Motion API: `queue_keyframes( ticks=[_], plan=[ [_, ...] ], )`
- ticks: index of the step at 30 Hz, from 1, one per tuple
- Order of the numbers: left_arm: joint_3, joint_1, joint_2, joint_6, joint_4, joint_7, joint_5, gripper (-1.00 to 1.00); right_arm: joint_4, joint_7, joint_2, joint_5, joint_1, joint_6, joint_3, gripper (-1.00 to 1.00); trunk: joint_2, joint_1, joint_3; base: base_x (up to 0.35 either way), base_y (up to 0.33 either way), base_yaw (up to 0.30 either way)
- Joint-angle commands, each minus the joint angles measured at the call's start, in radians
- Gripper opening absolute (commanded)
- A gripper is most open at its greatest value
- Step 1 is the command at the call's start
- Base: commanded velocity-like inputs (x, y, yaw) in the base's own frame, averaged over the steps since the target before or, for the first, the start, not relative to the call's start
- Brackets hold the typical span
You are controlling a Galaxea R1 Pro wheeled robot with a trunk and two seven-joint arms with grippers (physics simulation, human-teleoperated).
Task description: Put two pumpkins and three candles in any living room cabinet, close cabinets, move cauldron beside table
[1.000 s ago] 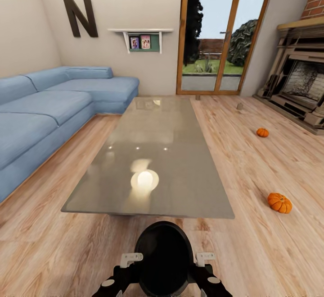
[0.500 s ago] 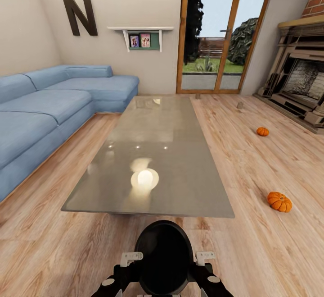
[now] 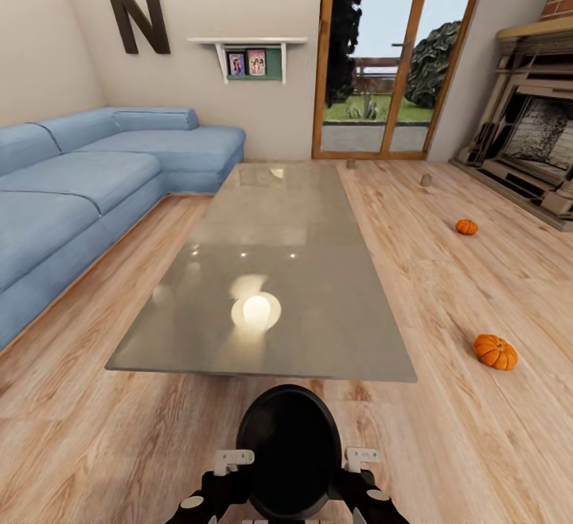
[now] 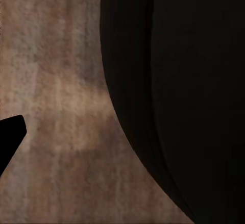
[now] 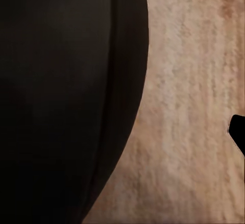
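The black cauldron hangs low in front of me, just short of the near edge of the glass-topped table. My left gripper and right gripper clamp its two sides. In each wrist view one dark fingertip lies outside the cauldron's wall, and the other finger is hidden. One pumpkin sits on the floor to the right, another pumpkin farther off. Two candles stand near the glass door. The cabinet is out of view.
A blue corner sofa runs along the left wall. At the far right stands a fireplace, and the glass door is at the back. Open wooden floor lies between the table and the fireplace.
The whole view has shifted slightly, so the camera has moved a little. The cauldron stays between my grippers. Pumpkins and candles lie where they were.
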Motion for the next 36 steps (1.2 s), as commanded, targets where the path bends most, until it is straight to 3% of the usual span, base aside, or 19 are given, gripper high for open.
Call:
queue_keyframes(
  ticks=[1,11,36],
  plan=[
    [-0.006,-0.001,0.001,-0.002,0.0,0.001,0.01,1.0,-0.001,-0.009,-0.001,-0.01,0.0,0.005,0.008,1.0,0.0,0.0,-0.001,0.0,0.0,0.0],
    [-0.006,-0.001,0.001,-0.002,0.0,0.001,0.011,1.0,-0.001,-0.009,-0.001,-0.01,0.0,0.005,0.008,1.0,0.0,0.0,-0.001,0.0,0.0,0.0],
    [-0.006,-0.001,0.001,-0.001,0.0,0.001,0.011,1.0,-0.002,-0.009,-0.001,-0.01,0.0,0.005,0.008,1.0,0.006,-0.011,0.096,0.0,0.0,0.0]
  ],
)
